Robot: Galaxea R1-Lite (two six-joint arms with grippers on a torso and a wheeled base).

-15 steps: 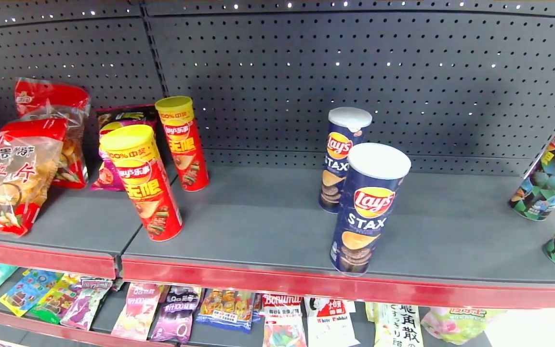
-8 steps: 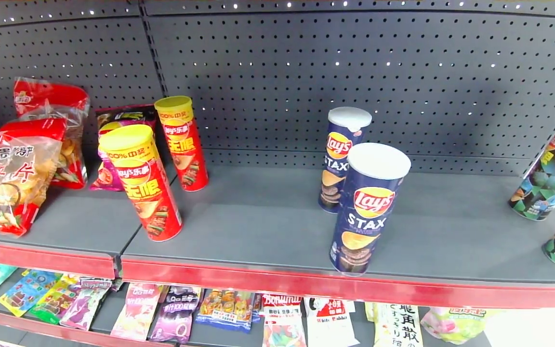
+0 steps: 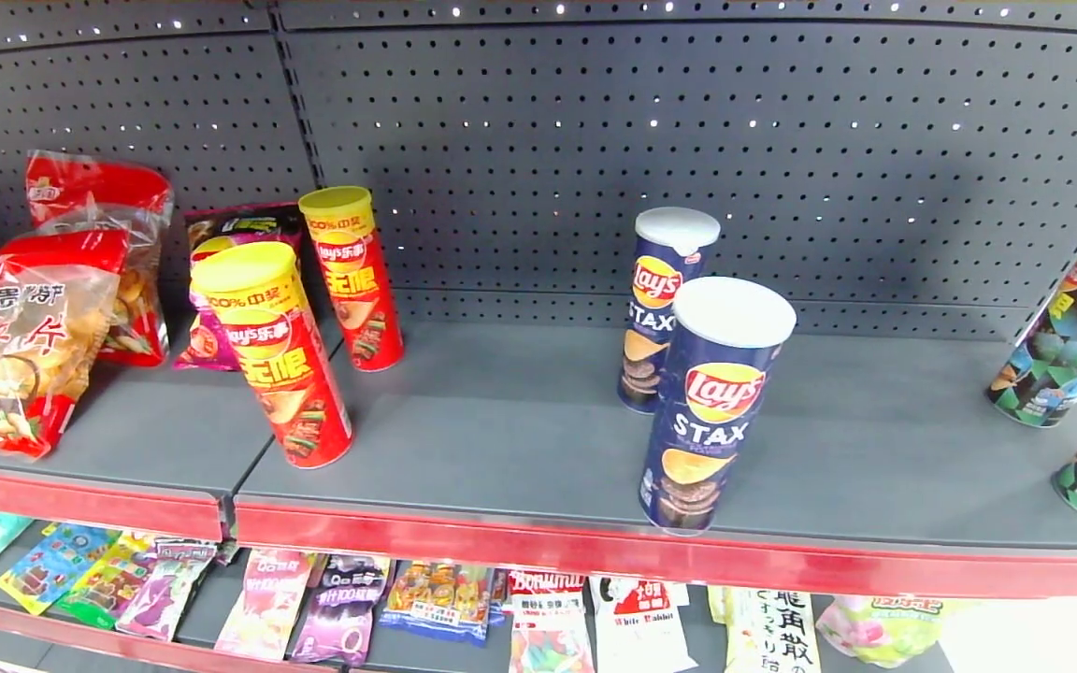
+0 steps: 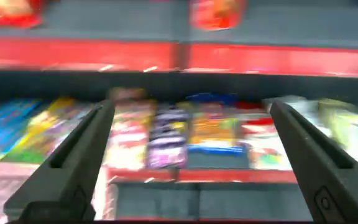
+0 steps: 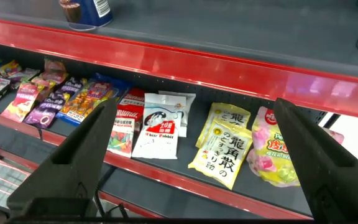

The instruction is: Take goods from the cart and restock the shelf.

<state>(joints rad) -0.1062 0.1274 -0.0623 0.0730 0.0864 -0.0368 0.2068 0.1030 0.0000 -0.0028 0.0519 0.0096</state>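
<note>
blue cans [image 3: 716,402] ctr shelf [image 3: 501,439], red cans [image 3: 272,355] L, candy bags [image 5: 160,127] below

1. The shelf [image 3: 520,439] is matt grey metal; its red edge strip [image 3: 595,551] is glossy.
2. The blue chip cans [image 3: 711,411] look glossy, their white lids [image 3: 735,311] smooth plastic.
3. The snack bags [image 3: 29,346] are crinkled, shiny film.

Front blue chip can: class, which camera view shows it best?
Head view: the front blue chip can stands whole, upright, at the shelf edge. The right wrist view catches just its base.
</note>
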